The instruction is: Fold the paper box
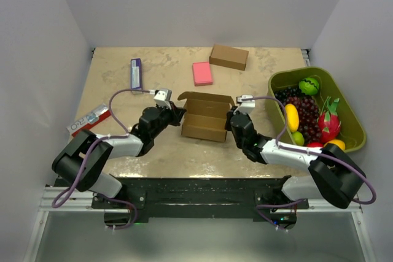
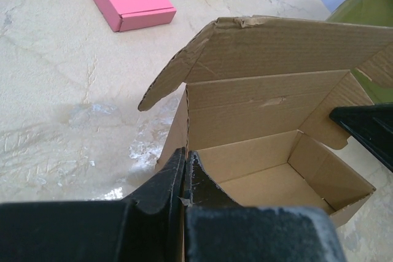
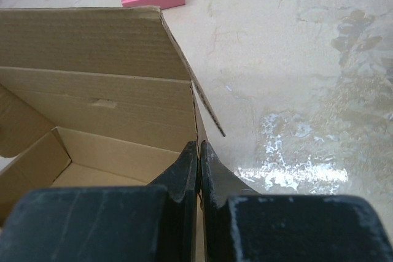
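Observation:
The paper box (image 1: 206, 118) stands open-topped in the middle of the table, its lid flap up at the back. My left gripper (image 1: 176, 115) is shut on the box's left side wall; in the left wrist view (image 2: 185, 157) one finger is inside and one outside the wall (image 2: 178, 127). My right gripper (image 1: 231, 119) is shut on the box's right side wall, also seen in the right wrist view (image 3: 199, 148). The box's inside (image 3: 104, 151) is empty. The right gripper's finger (image 2: 368, 127) shows in the left wrist view.
A ready-made brown box (image 1: 229, 57) and a pink block (image 1: 202, 73) lie behind the paper box. A green basket (image 1: 344, 99) of toy fruit stands at the right. A purple packet (image 1: 136, 73) and a red-white packet (image 1: 89, 119) lie at the left.

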Controlling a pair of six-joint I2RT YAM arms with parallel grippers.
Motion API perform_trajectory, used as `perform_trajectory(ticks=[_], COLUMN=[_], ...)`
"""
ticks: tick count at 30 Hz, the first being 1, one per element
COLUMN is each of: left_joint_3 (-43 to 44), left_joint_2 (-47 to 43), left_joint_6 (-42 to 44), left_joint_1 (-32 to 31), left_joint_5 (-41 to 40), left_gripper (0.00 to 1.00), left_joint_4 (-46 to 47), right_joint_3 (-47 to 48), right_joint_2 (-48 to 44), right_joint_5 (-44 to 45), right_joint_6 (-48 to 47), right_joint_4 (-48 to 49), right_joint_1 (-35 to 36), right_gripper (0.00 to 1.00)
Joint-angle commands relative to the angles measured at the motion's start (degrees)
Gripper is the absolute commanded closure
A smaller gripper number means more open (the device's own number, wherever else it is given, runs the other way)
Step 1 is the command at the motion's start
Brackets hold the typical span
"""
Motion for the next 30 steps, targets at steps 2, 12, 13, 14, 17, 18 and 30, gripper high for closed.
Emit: perform_trajectory(ticks=[2, 12, 13, 14, 17, 18, 30], left_joint_3=[-2.7, -8.6, -9.1, -9.7, -10.6, -10.8, -14.7], left_joint_2=[-0.3, -1.4, -1.4, -1.4, -1.5, -1.5, -3.2], left_joint_6=[-1.6, -3.5, -4.1, -4.2, -4.5, -4.5, -4.3], left_joint_1=[-4.5, -12.6, -12.9, -13.2, -14.8, -15.6, -23.2], left_joint_5=[-2.0, -12.3, -12.7, -13.2, -14.5, -15.1, -24.2], left_gripper=[1.00, 1.00, 1.00, 1.00, 1.00, 1.00, 1.00], left_joint_4=[2.8, 7.6, 7.9, 8.3, 8.3, 8.3, 8.1], right_joint_3=[2.4, -1.2, -1.7, -2.6, -4.6, -4.9, -6.8], right_joint_2=[-0.9, -4.0, -4.7, -5.3, -7.8, -8.5, -15.4], right_joint_5=[3.0, 9.4, 9.5, 10.0, 11.3, 12.0, 13.0], right_joint_6=[5.4, 9.8, 10.2, 10.7, 12.3, 12.8, 17.3], right_joint_4=[3.3, 0.9, -0.1, -0.9, -3.1, -3.8, -11.9], right_joint_1=[2.1, 8.1, 8.3, 8.7, 9.9, 10.3, 13.2], right_gripper=[1.00, 0.99, 0.98, 0.98, 0.95, 0.95, 0.85])
